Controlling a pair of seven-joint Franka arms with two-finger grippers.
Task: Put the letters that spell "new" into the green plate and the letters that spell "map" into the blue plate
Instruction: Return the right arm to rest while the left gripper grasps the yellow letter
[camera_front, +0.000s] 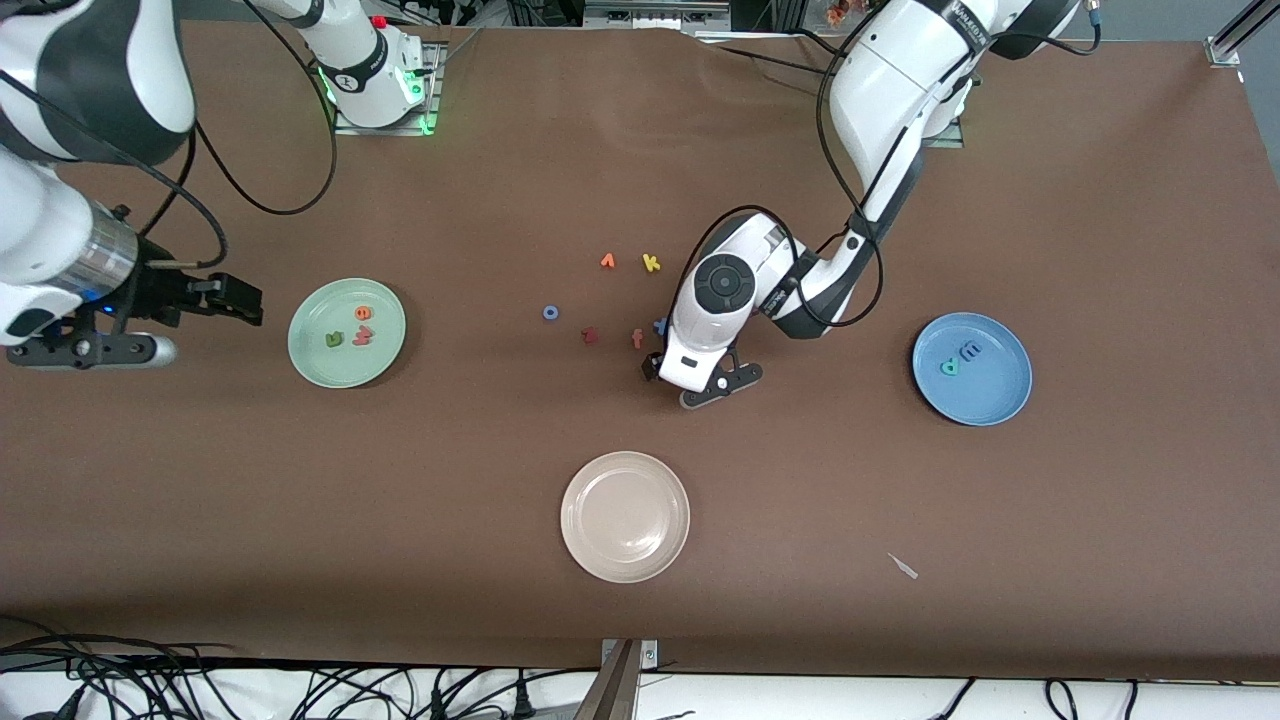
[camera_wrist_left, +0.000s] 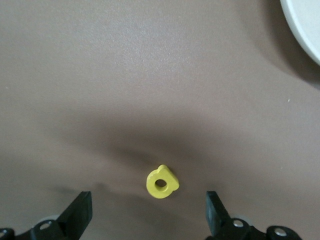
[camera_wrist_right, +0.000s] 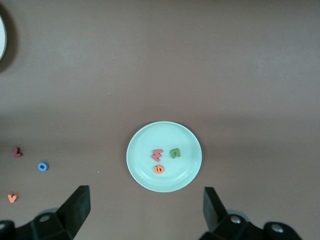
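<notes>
My left gripper (camera_wrist_left: 149, 212) hangs open straight over the yellow a (camera_wrist_left: 162, 182) — it lies between the fingers — while the right gripper (camera_front: 235, 300), open, moves high above the table beside the green plate (camera_front: 300, 345).

Matt brown cloth-like table cover (camera_front: 1000, 560), faintly creased and finely textured. Glossy, smooth glaze-like finish on the beige plate (camera_front: 625, 517), with light glints; softer sheen on the green plate (camera_front: 347, 332) and blue plate (camera_front: 972, 368). Matt, spongy foam look on the yellow a (camera_wrist_left: 162, 182), centred between the wide-apart jaws of the left gripper (camera_wrist_left: 148, 212). Matt black plastic on the fingers (camera_wrist_right: 75, 209) of the right gripper (camera_wrist_right: 145, 210). Glossy white plastic arm shells.
</notes>
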